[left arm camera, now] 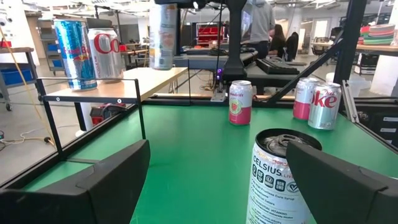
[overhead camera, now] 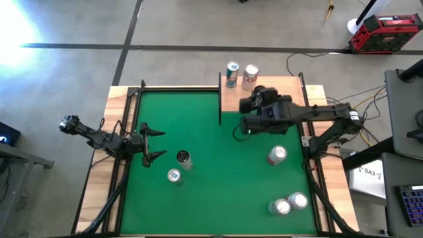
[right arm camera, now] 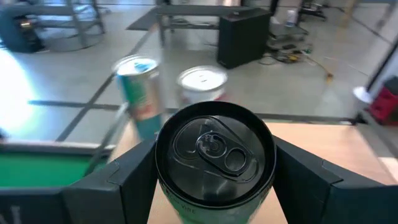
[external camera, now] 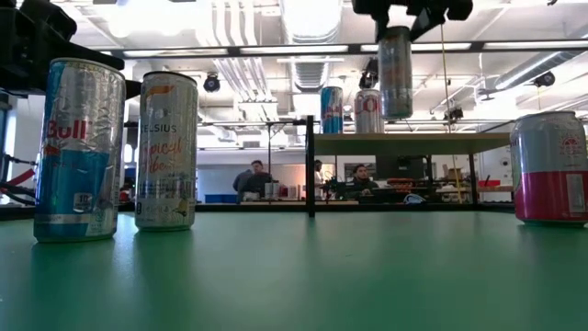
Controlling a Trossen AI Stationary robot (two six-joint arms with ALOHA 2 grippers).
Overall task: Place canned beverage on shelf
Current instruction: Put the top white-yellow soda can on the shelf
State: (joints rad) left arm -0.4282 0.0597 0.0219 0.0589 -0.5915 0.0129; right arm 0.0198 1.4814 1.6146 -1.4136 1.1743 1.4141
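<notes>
The shelf, a pale board on thin black posts, stands at the table's far edge. A blue can and a red-and-white can stand on it. My right gripper is shut on a silver beverage can, held upright above the shelf board. In the right wrist view this can's dark top sits between the fingers. My left gripper waits open at the table's left. A Celsius can stands on the felt just ahead of its fingertips, untouched. My right gripper pinches the can by its upper wall just below the top rim, one finger on each side. The fingers come from the table's right side, slanting a little downward. The can hangs upright below them, its bottom clear of the shelf board.
A Red Bull can stands beside the Celsius can on the green felt at the left. A pink-and-silver can stands right of the middle, and two more cans stand near the front right. Wooden rims edge the table.
</notes>
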